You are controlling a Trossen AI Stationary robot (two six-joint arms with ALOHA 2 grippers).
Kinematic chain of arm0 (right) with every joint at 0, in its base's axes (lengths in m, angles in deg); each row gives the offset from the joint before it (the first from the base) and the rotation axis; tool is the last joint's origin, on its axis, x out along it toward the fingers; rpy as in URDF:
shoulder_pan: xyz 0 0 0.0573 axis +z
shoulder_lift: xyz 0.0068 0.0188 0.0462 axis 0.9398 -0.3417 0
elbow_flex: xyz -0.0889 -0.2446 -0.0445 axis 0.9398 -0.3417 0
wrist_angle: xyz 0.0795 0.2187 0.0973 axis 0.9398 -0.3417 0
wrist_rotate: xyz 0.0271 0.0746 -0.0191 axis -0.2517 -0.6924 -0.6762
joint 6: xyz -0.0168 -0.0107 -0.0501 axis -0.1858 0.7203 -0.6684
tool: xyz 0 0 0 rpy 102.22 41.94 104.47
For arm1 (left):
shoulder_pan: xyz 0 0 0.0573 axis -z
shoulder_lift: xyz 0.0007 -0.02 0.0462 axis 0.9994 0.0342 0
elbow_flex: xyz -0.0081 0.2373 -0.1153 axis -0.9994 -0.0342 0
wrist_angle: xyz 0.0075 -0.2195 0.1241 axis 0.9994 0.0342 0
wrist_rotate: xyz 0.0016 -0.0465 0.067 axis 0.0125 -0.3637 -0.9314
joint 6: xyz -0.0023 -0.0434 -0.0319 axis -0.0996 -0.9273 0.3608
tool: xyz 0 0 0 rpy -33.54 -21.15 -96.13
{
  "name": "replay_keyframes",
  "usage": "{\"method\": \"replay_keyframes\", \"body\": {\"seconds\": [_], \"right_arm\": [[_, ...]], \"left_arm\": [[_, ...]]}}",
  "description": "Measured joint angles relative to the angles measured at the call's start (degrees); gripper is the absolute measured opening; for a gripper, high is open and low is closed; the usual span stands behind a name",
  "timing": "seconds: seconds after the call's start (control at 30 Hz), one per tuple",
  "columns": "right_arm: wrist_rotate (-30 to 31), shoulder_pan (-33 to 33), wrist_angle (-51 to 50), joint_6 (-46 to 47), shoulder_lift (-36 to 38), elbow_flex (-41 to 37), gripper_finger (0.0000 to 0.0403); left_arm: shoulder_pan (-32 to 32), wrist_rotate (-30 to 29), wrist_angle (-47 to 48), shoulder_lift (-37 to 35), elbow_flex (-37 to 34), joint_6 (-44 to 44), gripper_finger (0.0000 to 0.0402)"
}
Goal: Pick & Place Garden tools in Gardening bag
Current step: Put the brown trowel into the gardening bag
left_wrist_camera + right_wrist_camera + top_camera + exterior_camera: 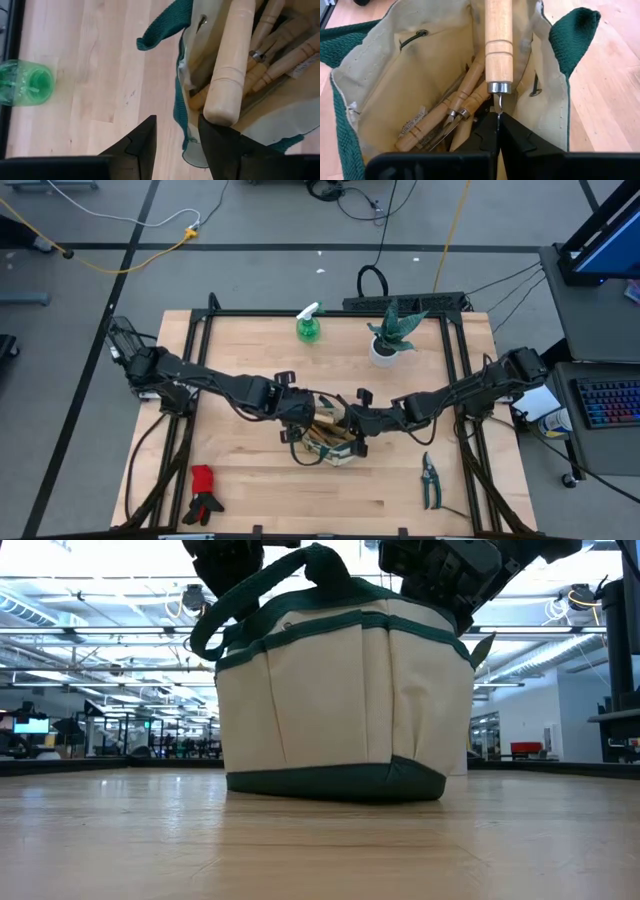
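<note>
The right gripper, at the bag's three o'clock, pinches a tool's thin metal neck; it could slip. The left gripper, fingers spread at nine o'clock, may snag the rim.

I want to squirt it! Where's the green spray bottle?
In the high view, the green spray bottle stands at the table's far edge, left of the potted plant.

One bag, one spray bottle, one potted plant, one shears, one glove pair.
</note>
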Motion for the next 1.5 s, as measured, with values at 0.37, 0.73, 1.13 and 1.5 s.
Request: {"method": "replay_keyframes", "body": {"seconds": [0.37,0.73,1.13,1.5], "right_arm": [[0.1,0.0,-0.1,0.1,0.0,0.0,0.0003],[0.0,-0.1,-0.1,-1.3,-0.1,0.0,0.0003],[-4.5,-3.8,-4.9,-4.2,-0.1,0.0,0.0004],[-8.5,-7.6,-4.7,-10.9,-0.1,0.0,0.0023]], "left_arm": [[0.1,-1.4,-0.3,-0.1,-0.6,-0.3,0.0147],[-2.1,-1.4,-3.1,-0.1,-5.3,-0.2,0.013],[-1.3,-3.4,-2.9,-0.1,-5.3,-7.6,0.001],[1.7,-6.7,-3.2,-0.1,-5.3,-9.2,0.0006]]}}
